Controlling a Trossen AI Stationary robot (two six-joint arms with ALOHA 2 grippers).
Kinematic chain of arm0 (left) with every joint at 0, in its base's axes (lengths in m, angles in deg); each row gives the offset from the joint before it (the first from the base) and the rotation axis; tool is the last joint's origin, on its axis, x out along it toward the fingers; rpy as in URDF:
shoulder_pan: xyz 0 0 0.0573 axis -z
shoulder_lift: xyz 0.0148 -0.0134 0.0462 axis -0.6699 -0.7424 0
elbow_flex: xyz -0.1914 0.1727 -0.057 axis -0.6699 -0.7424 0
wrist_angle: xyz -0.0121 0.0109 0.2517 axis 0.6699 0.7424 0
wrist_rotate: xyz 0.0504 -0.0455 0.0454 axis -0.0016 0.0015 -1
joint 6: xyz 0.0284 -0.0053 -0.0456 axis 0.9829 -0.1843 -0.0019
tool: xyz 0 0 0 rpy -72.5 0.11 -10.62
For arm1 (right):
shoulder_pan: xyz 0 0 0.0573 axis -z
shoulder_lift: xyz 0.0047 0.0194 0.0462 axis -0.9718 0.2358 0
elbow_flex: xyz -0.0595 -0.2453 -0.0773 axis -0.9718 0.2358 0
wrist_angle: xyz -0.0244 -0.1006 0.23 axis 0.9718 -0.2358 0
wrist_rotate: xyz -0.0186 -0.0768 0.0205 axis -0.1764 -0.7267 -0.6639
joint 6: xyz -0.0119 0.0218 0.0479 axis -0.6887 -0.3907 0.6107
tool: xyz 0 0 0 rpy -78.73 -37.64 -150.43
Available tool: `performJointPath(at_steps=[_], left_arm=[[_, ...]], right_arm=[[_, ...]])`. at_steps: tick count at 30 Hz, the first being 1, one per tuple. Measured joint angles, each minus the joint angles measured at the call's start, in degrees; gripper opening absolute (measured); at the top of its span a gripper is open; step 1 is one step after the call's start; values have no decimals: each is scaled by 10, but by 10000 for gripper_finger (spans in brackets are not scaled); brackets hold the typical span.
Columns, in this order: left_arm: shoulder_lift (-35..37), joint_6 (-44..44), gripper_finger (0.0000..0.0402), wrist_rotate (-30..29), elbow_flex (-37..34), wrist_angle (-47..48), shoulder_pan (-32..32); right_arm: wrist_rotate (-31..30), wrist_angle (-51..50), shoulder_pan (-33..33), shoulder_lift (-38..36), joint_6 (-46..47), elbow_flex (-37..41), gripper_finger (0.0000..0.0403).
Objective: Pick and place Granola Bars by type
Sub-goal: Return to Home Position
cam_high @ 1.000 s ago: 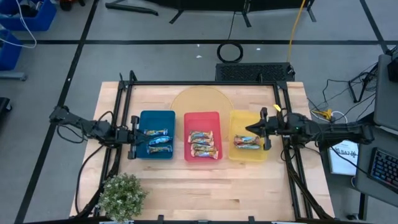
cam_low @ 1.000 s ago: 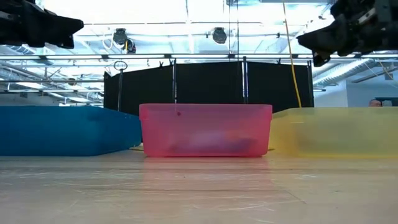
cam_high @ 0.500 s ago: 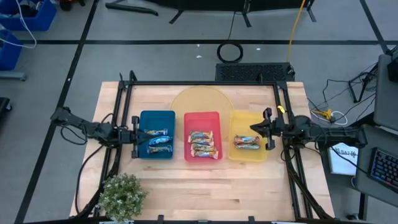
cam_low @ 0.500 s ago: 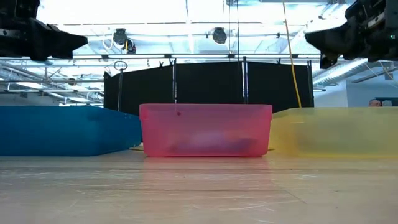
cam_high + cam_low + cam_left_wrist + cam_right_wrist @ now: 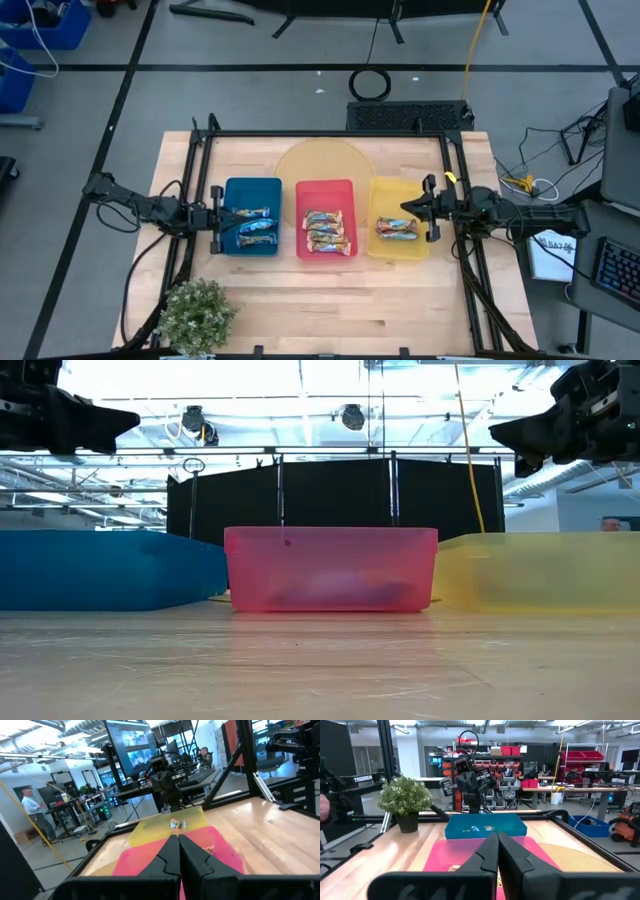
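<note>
Three trays stand in a row: the blue tray (image 5: 236,188), the red tray (image 5: 324,186) and the yellow tray (image 5: 386,186). Blue-and-white granola bars (image 5: 254,228) lie in the blue tray. Several bars (image 5: 326,231) lie in the red tray, and red-brown and light-blue ones (image 5: 397,229) in the yellow tray. My left gripper (image 5: 236,222) (image 5: 178,836) hangs shut over the blue tray's left rim, above the tray (image 5: 134,418). My right gripper (image 5: 404,207) (image 5: 497,834) hangs shut over the yellow tray's right part, well above it (image 5: 496,432). Neither holds a bar.
A potted plant (image 5: 195,312) stands at the table's near left corner. A round yellowish board (image 5: 322,158) lies behind the trays. Black frame rails (image 5: 195,180) run along the table's left, right and far sides. Bare wood lies in front of the trays.
My right gripper has drawn back a little toward the table's right edge, staying shut. My left gripper has dropped slightly over the blue tray's left rim. The bars and trays have not moved.
</note>
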Motion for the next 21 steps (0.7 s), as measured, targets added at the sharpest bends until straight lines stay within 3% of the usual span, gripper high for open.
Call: performJointPath(at_steps=[5, 10, 16, 21], left_arm=[[0, -26, 3, 4, 0, 4, 0], [-1, -88, 31, 5, 0, 27, 0], [-1, -92, 59, 5, 0, 25, 0], [-1, -92, 70, 5, 0, 25, 0]], right_arm=[[0, 10, 0, 0, -2, 0, 0], [1, -3, 0, 0, 11, 1, 0], [47, -59, -10, 3, 39, 1, 1], [27, 2, -10, 2, 29, 1, 1]])
